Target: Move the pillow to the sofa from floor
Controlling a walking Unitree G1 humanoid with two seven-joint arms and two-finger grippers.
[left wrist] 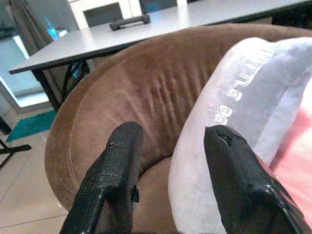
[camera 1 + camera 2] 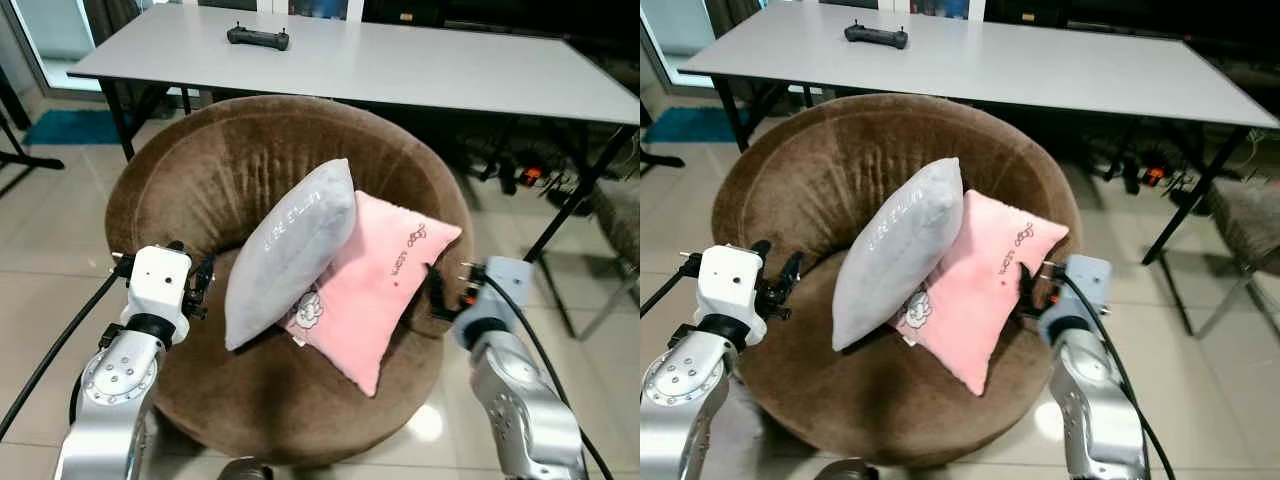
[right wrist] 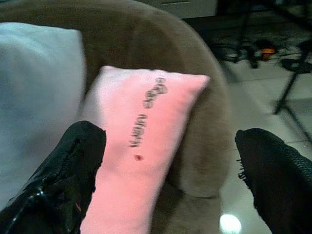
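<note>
A grey pillow (image 2: 290,250) leans upright inside the round brown sofa chair (image 2: 200,170), resting against a pink pillow (image 2: 375,285) that lies on the seat to its right. My left gripper (image 2: 200,283) hovers at the chair's left rim, open, its fingers (image 1: 117,165) close beside the grey pillow (image 1: 243,126) with nothing between them. At the chair's right edge my right gripper (image 2: 440,290) stands wide open next to the pink pillow (image 3: 141,141), holding nothing.
A long white table (image 2: 400,60) stands right behind the chair, with a black controller (image 2: 257,38) on it. Dark table legs and cables (image 2: 520,175) sit at the right. Tiled floor (image 2: 40,240) surrounds the chair; a blue mat (image 2: 70,127) lies at far left.
</note>
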